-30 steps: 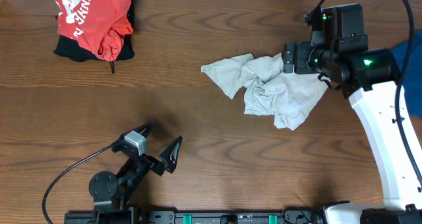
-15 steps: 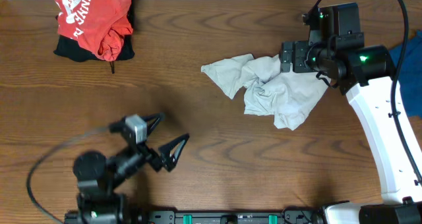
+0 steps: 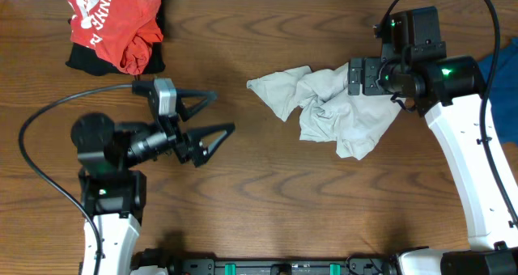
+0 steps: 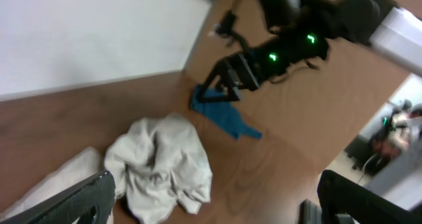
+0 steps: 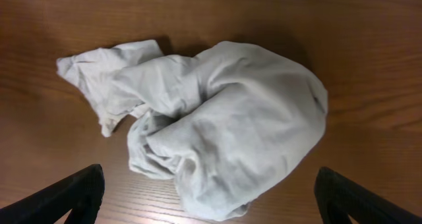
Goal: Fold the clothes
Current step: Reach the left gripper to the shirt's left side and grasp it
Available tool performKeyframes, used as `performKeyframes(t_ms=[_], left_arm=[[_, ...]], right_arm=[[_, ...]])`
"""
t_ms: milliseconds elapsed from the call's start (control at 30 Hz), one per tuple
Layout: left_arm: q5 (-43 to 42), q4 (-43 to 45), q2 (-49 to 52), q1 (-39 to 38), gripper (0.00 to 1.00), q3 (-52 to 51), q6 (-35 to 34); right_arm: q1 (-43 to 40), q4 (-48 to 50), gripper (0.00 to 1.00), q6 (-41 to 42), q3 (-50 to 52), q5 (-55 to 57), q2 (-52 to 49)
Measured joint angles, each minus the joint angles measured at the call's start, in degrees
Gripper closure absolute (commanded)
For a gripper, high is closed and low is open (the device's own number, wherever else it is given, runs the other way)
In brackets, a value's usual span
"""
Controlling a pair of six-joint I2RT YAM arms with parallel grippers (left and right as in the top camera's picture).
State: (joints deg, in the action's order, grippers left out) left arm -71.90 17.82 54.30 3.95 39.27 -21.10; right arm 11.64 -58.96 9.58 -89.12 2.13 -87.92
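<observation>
Overhead: a pale grey garment (image 3: 336,109) lies crumpled and deeply creased at 2 o'clock on the wooden table (image 3: 275,202). The right gripper (image 3: 354,77), fingers apart, hovers over its 1 o'clock edge. The left gripper (image 3: 222,113), also spread, is well apart at the garment's 9 o'clock.

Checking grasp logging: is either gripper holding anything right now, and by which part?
Nothing held. Left gripper open over bare table; right gripper open above the grey garment, not closed on it.

Pale garment (image 3: 340,113) lies crumpled; red-black heap (image 3: 117,28), perhaps shirts.
</observation>
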Motion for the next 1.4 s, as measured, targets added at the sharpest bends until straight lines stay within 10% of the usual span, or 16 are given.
performKeyframes(t_ms=[233, 500, 967, 1400], left_arm=[[19.26, -31.56, 0.44, -0.09, 0.02, 11.98, 6.12], [49.48, -47.34, 1.90, -0.09, 0.02, 28.09, 13.14], [70.05, -50.64, 18.36, -21.99, 0.02, 30.77, 19.50], [65.66, -43.80, 40.22, -31.78, 0.02, 30.77, 18.01]], right_arm=[[-0.61, 0.11, 0.01, 0.66, 0.00, 1.27, 0.00], [-4.31, 0.39, 0.01, 2.86, 0.00, 1.57, 0.00], [-9.33, -0.07, 0.01, 7.89, 0.00, 1.53, 0.00], [-13.68, -2.29, 0.01, 8.04, 0.00, 1.29, 0.00]])
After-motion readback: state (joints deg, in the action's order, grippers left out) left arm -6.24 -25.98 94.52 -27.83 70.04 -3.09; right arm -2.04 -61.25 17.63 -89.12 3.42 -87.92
